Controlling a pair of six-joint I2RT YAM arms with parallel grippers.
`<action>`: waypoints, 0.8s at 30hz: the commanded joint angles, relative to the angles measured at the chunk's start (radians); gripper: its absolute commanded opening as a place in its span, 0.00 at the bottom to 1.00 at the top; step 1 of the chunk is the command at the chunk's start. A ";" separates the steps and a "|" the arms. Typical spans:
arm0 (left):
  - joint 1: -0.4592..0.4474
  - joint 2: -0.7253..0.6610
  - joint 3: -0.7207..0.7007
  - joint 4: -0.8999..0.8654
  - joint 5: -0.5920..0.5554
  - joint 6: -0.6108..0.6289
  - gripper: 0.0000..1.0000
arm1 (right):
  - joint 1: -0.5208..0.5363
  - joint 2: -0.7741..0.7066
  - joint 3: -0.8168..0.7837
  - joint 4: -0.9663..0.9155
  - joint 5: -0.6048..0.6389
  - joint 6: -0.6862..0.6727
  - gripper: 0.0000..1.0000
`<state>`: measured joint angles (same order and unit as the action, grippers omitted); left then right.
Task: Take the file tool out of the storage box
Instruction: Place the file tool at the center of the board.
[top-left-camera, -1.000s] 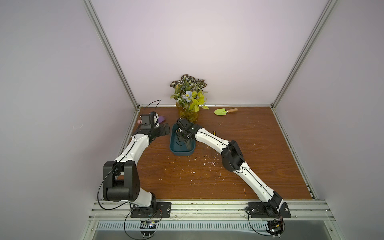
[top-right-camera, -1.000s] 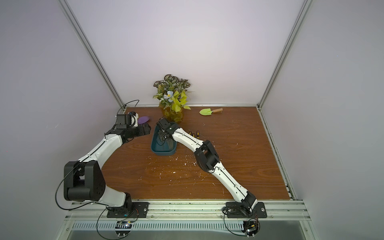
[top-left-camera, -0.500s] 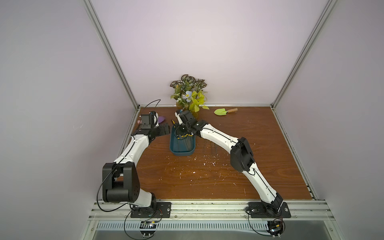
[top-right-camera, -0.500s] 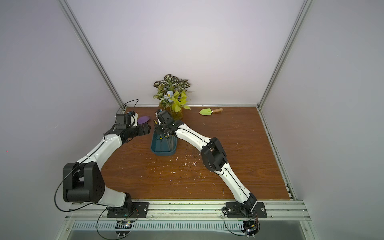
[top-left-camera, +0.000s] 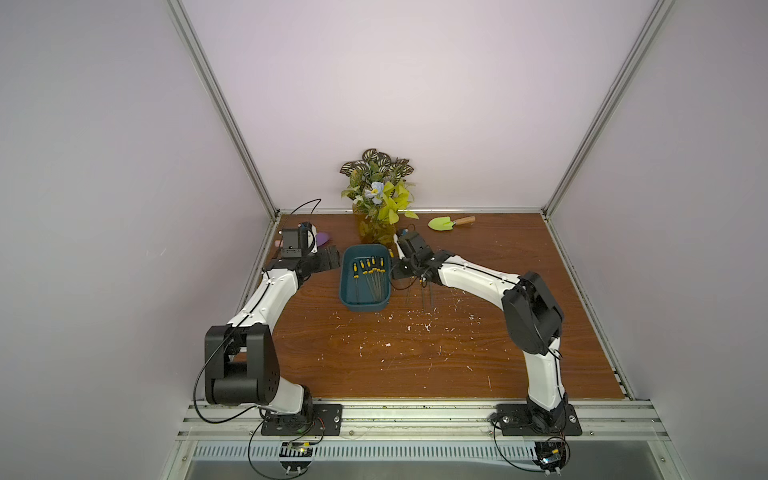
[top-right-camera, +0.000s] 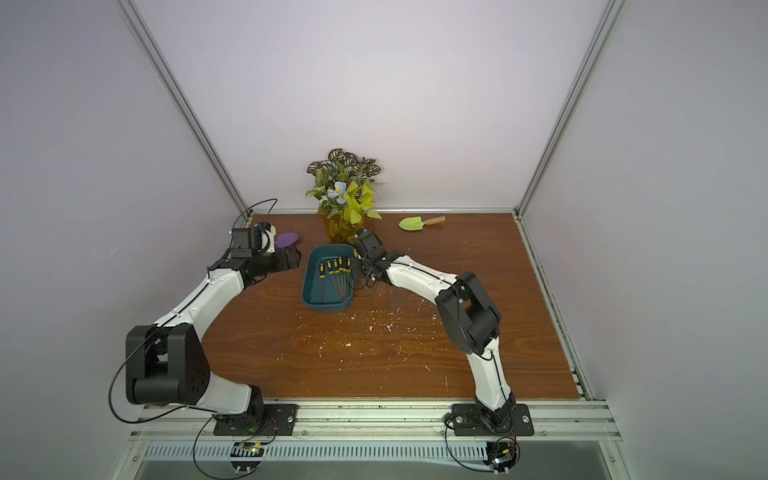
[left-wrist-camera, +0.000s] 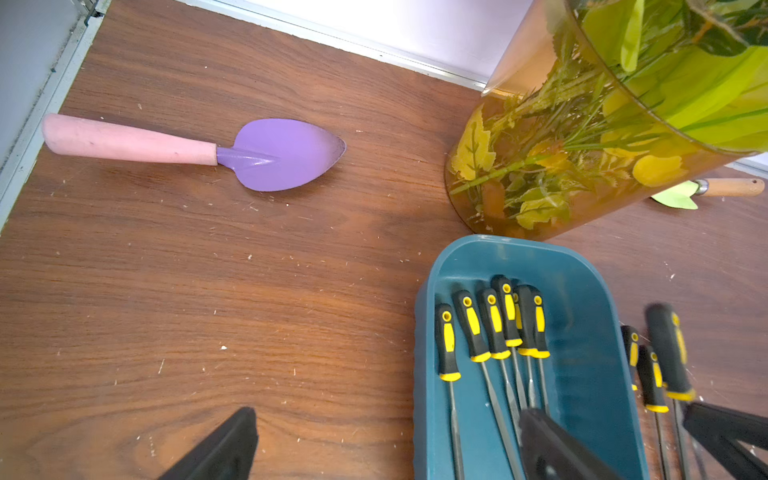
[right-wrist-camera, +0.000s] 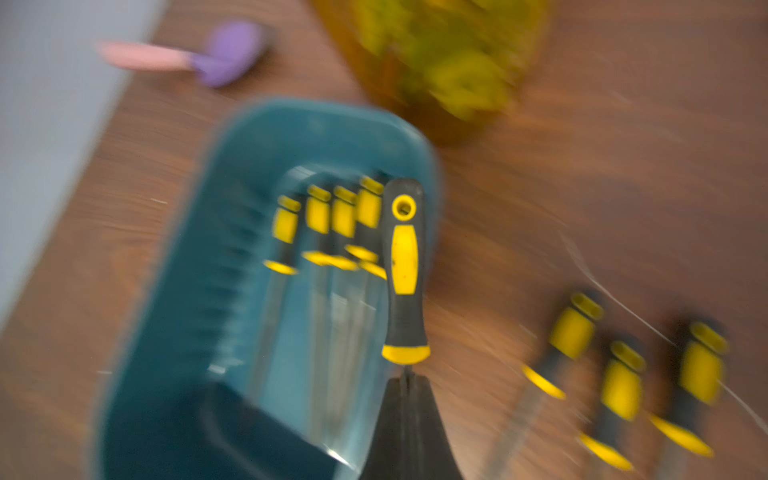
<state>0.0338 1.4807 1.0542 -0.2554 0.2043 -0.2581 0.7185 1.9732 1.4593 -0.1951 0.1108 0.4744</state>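
Since the earlier frame, the file (right-wrist-camera: 404, 266) has been moved out of the box (top-left-camera: 346, 286) and is held just beside it, pinched at the shank by the right jaws. Left jaws are spread. Light and stiff; bare steel is judged slippery, the handle surer.

- The storage box (top-right-camera: 308, 286) is sitting on the worktop (top-right-camera: 374, 361) just in front of the vase of leaves (top-right-camera: 341, 226), with yellow-handled file tools (top-right-camera: 337, 270) lying inside, handles toward the vase
- The right gripper (top-right-camera: 363, 272) is hanging at the box's right rim, its jaws too dark to read
- More files (top-right-camera: 391, 297) are lying on the wood beside the box, partly under the right arm
- The left gripper (top-right-camera: 293, 259) is hovering just left of the box, near a purple trowel (top-right-camera: 287, 239)
- A green trowel (top-right-camera: 417, 224) is lying by the back wall, well apart
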 joint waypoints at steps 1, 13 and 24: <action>0.011 -0.016 0.019 -0.014 0.004 0.007 1.00 | -0.061 -0.133 -0.112 0.081 0.094 0.023 0.00; 0.009 -0.005 0.020 -0.015 0.004 0.009 1.00 | -0.180 -0.177 -0.312 0.109 0.082 -0.023 0.00; 0.009 -0.003 0.020 -0.019 0.000 0.013 1.00 | -0.180 -0.053 -0.262 0.162 0.055 -0.028 0.00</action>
<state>0.0338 1.4807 1.0542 -0.2558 0.2043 -0.2577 0.5354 1.9152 1.1522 -0.0662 0.1761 0.4587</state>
